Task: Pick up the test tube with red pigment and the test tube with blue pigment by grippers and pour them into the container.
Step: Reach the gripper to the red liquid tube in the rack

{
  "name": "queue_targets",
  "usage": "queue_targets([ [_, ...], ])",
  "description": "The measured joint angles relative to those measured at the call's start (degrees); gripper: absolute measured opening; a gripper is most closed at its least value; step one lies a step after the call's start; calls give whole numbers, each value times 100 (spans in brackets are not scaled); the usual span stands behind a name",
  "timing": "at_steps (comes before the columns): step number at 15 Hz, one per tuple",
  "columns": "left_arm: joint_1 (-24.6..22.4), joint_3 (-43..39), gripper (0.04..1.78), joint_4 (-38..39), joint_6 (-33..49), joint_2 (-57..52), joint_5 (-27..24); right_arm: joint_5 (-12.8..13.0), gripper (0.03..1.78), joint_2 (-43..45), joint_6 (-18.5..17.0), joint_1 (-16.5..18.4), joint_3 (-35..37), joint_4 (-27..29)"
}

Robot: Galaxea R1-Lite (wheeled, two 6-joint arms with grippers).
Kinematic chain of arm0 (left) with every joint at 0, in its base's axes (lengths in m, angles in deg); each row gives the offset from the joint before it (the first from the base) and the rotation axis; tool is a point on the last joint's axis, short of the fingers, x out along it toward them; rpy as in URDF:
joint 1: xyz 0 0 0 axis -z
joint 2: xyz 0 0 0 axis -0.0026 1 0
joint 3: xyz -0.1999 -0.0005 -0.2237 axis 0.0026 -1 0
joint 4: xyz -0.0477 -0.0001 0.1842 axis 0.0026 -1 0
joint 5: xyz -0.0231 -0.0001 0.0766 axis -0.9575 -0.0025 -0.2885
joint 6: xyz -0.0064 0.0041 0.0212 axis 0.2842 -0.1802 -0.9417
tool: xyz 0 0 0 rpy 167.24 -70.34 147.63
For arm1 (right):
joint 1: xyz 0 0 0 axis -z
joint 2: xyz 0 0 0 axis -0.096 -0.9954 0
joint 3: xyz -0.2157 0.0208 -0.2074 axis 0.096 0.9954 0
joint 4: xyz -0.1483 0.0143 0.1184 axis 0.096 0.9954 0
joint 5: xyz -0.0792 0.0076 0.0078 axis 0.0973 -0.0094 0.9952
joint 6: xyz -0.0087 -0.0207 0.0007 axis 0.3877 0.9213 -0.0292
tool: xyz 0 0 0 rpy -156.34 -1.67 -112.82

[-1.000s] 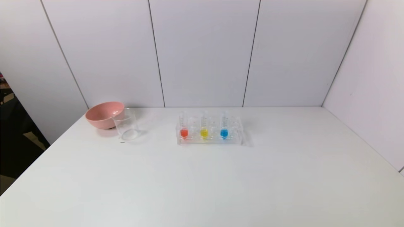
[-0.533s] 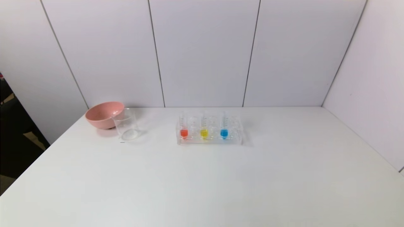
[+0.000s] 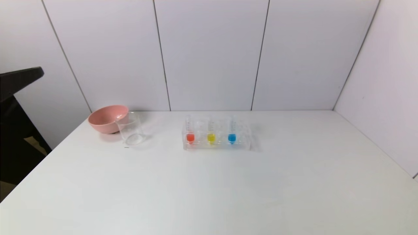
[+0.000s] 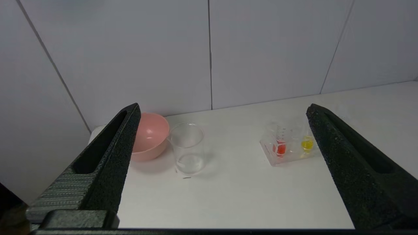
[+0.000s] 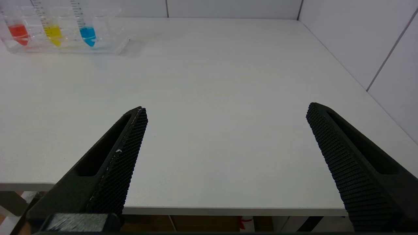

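Head view: red tube (image 3: 190, 132) and blue tube (image 3: 232, 132) stand racked.

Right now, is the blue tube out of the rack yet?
No, the test tube with blue pigment stands upright in the clear rack, beside the yellow tube and the test tube with red pigment.

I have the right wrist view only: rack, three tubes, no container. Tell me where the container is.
Observer: The container stands upright on the table, on the robot's left of the rack. It looks empty.
Operator: Report anything close to it.
Observer: A pink bowl sits just behind it, farther left. I cannot tell whether they touch.
Operator: Give me the left gripper.
Observer: The left gripper is at the table's left side, facing the container, jaws wide open and empty.
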Motion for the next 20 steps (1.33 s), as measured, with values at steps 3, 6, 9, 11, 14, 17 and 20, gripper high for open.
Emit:
queue_targets([
  [3,0,-35,178,551,138,695,-201,0,177,0,0,0,0,0],
  [6,-5,-61,178,1045,184,1348,-678,0,177,0,0,0,0,0],
  [9,0,-61,178,1637,313,1947,-822,0,177,0,0,2,0,0],
  [11,0,-56,178,1954,333,2324,-909,0,177,0,0,0,0,0],
  [14,79,-41,178,2434,347,2856,-1039,0,177,0,0,0,0,0],
  [17,223,5,178,2933,347,3350,-1051,0,177,0,0,0,0,0],
  [20,344,155,178,3324,330,3868,-1112,0,177,0,0,0,0,0],
])
